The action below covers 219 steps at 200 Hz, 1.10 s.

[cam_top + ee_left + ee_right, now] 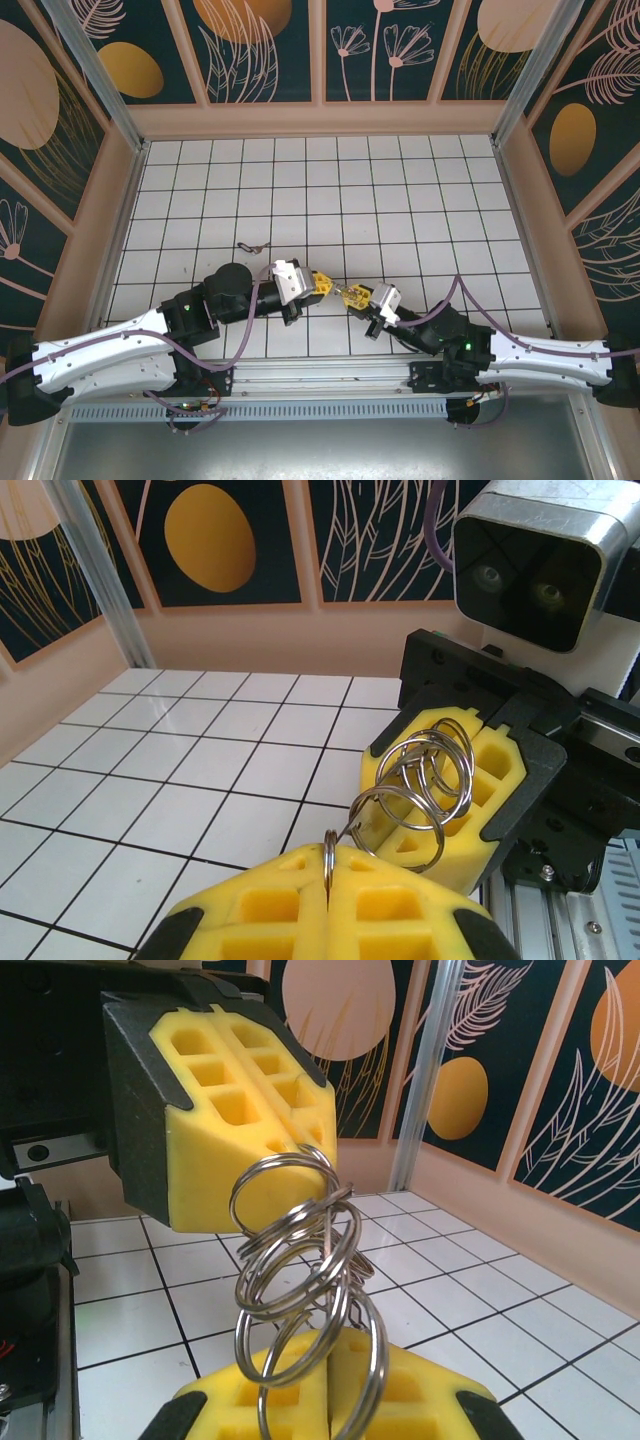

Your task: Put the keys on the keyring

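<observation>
A cluster of several linked silver split rings (pixel 340 290) hangs between my two grippers, well above the tiles near the front middle. My left gripper (pixel 330 855) is shut on one ring (pixel 329 852), pinched edge-on between its yellow pads. My right gripper (pixel 330 1348) is shut on the lower rings of the cluster (pixel 300 1260). The two grippers face each other almost tip to tip (pixel 322 283) (pixel 357 295). A small brownish-grey loop, the keyring (pixel 250 246), lies on the tiles behind my left arm. The keys are out of view.
The white tiled floor (pixel 400 200) lies inside low beige walls with dark patterned panels (pixel 320 50). A metal rail (pixel 330 375) runs along the near edge by the arm bases. Purple cables (pixel 250 330) loop along both arms.
</observation>
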{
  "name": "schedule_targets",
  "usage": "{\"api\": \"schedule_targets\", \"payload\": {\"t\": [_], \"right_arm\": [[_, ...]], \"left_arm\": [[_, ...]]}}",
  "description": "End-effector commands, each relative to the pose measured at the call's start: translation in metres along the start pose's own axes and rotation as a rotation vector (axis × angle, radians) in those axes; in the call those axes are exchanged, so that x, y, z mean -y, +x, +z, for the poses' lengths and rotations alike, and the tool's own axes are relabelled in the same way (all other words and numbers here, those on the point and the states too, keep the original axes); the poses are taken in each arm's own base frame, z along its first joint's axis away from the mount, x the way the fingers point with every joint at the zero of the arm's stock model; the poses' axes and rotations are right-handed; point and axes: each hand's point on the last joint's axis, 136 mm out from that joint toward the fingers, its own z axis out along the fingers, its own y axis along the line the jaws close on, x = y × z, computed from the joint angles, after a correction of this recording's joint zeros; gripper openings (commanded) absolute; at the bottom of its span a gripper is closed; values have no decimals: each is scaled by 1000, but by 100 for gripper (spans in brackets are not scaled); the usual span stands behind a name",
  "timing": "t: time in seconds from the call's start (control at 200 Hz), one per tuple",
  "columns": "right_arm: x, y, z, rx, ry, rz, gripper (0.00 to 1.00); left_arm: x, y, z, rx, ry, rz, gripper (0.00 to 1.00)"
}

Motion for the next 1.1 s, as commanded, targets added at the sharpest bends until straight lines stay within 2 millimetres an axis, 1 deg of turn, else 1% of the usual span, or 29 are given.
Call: {"api": "schedule_targets", "payload": {"t": [0.0, 0.21, 0.445, 0.671, 0.806, 0.891, 1.021, 1.091], "right_arm": [[4, -41, -6, 158, 8, 36, 0], [4, -41, -6, 157, 14, 30, 0], [4, -39, -7, 153, 22, 27, 0], [4, -41, -8, 162, 23, 24, 0], [5, -41, -9, 167, 25, 23, 0], [5, -41, -10, 168, 28, 23, 0], [8, -40, -10, 166, 46, 17, 0], [8, -38, -10, 165, 55, 10, 0]], "left_arm": [[-5, 14, -3, -42, -27, -16, 7], [-3, 14, -4, -43, -20, -20, 9], [0, 17, -3, -48, -5, -29, 9], [1, 18, -7, -55, 0, -37, 9], [3, 19, -7, -61, 13, -44, 5], [4, 20, -8, -62, 18, -43, 0], [7, 20, -8, -63, 33, -48, 0], [11, 19, -8, -61, 58, -56, 0]]}}
